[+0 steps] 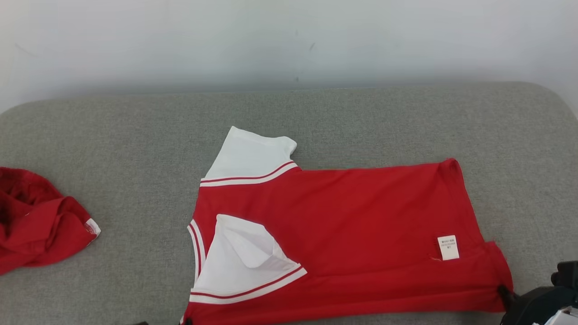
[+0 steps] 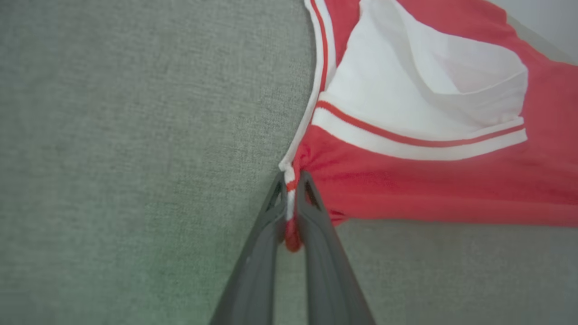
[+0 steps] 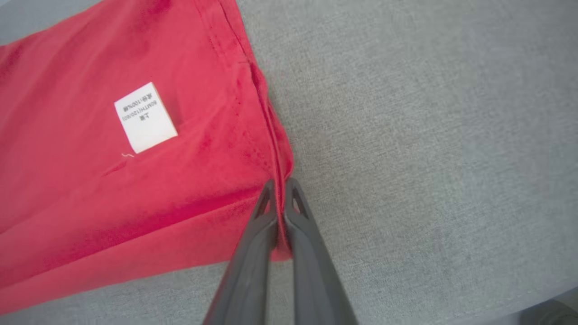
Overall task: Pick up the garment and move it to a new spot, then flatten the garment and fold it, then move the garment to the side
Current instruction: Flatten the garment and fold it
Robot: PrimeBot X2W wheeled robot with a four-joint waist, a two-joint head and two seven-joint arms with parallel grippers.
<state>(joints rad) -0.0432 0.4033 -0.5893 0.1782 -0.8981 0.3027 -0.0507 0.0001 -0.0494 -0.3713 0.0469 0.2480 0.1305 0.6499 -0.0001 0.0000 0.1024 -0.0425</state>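
open grey surface [image 1: 135, 135] beyond and left of the shirt [image 1: 361, 212]. crumpled red cloth [image 1: 36, 221] blocks the far left edge.

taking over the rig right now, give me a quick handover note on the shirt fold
Left pincer: shut on the garment's near corner at the neck end, on the white trim.
Right pincer: shut on the near hem corner.
Garment: spread mostly flat, sideways on the grey cushion. The near sleeve is folded onto the body and the far sleeve sticks out.
A second red cloth lies bunched at the left.
Done: laid out and flattened, it seems.
Left: fold it, then move it aside.
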